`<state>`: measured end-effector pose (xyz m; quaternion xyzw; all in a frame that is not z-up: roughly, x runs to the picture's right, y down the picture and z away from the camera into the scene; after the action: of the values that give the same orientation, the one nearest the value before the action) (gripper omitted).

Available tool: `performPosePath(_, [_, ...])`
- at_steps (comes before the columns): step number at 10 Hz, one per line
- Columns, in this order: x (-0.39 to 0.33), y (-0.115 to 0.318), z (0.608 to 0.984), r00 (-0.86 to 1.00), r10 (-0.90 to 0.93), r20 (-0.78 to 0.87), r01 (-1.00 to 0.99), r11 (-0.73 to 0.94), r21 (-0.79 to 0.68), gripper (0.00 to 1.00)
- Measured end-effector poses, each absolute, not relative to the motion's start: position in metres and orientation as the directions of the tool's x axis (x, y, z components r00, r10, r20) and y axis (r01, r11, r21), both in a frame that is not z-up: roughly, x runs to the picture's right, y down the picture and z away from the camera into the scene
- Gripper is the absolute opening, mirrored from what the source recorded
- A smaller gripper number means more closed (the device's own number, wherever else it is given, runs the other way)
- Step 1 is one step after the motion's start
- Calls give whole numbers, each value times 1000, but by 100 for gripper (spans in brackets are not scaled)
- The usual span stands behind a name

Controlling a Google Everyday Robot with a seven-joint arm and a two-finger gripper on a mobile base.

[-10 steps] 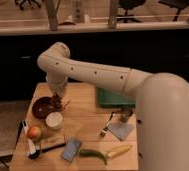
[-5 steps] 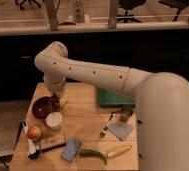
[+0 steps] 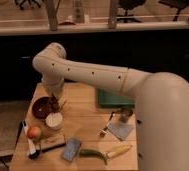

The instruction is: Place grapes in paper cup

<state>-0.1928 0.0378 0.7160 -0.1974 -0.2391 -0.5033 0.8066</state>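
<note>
Gripper (image 3: 55, 103) is raised near the table's left edge, over the dark red bowl (image 3: 39, 108); grip state unreadable. Grapes (image 3: 53, 105) look to be at its tip. Paper cup (image 3: 54, 120) is just beside, toward the front edge.

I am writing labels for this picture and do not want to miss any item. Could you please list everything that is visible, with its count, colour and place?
dark red bowl: 1, dark red, left rear of the table
grapes: 1 bunch, dark purple, at the bowl's right edge, under the gripper
paper cup: 1, white, in front of the bowl
apple: 1, red-yellow, left front
green tray: 1, green, right rear
metal cup: 1, shiny, right side
fork: 1, silver, centre
blue packet: 1, blue-grey, front
green pepper: 1, green, front
corn cob: 1, yellow, front right
table: 1, light wood
gripper: 1, cream-white, over the bowl's right edge
</note>
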Motion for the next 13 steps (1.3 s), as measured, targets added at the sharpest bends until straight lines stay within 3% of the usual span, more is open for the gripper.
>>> performPosePath(13, [-204, 102, 735, 232, -667, 708, 957, 285, -45, 0])
